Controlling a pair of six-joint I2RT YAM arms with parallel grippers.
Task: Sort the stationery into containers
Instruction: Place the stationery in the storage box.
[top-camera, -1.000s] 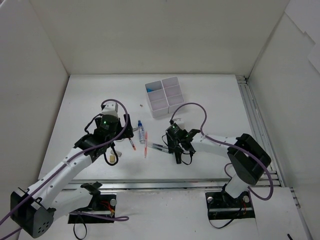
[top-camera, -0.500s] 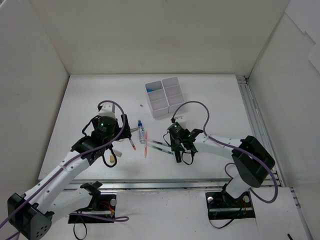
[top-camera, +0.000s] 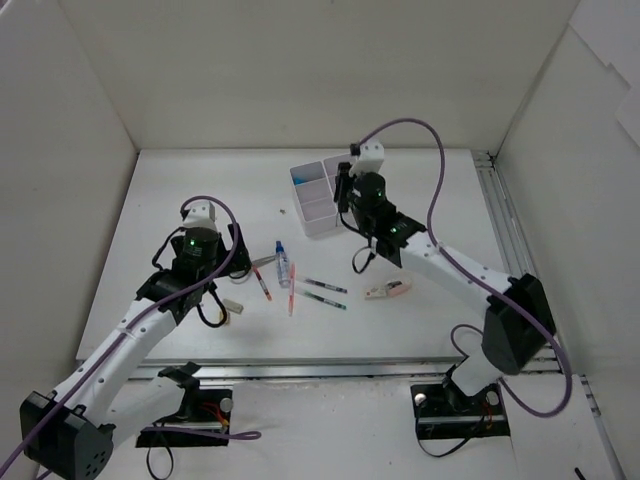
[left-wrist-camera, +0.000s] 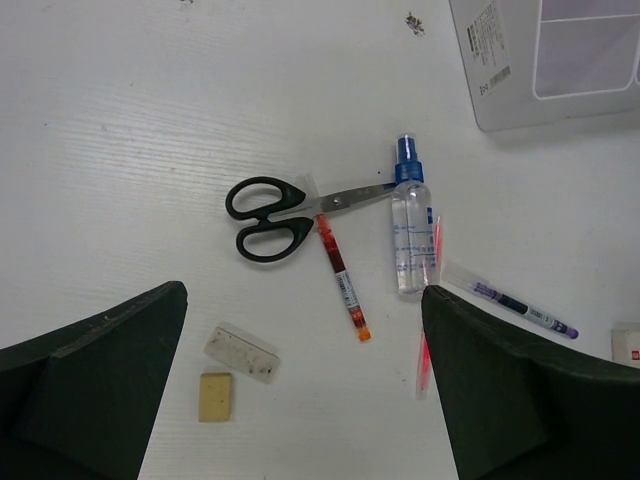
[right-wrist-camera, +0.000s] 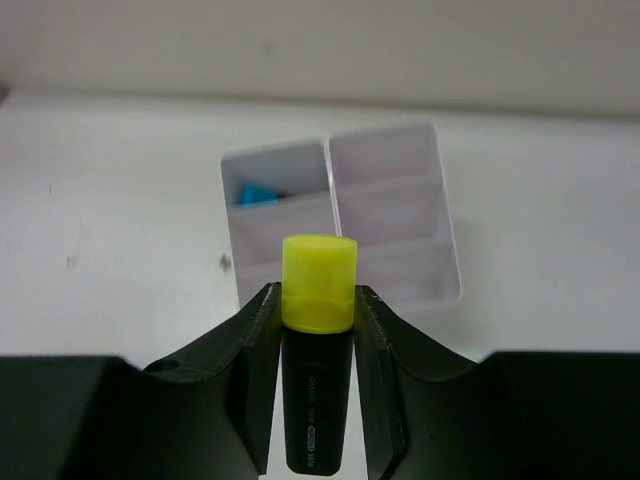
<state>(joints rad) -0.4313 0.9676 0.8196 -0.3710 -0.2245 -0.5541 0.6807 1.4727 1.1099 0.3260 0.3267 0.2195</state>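
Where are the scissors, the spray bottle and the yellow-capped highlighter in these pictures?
scissors (left-wrist-camera: 350, 196), left wrist view, on the metal blades.
spray bottle (left-wrist-camera: 413, 235), left wrist view, on its clear body.
yellow-capped highlighter (right-wrist-camera: 319, 283), right wrist view, on the yellow cap.

From high above the near edge: down over the whole table (top-camera: 180, 190). From left wrist: close, straight down mid-table. From right wrist: low, toward the organiser (right-wrist-camera: 410, 280), seen in all three.
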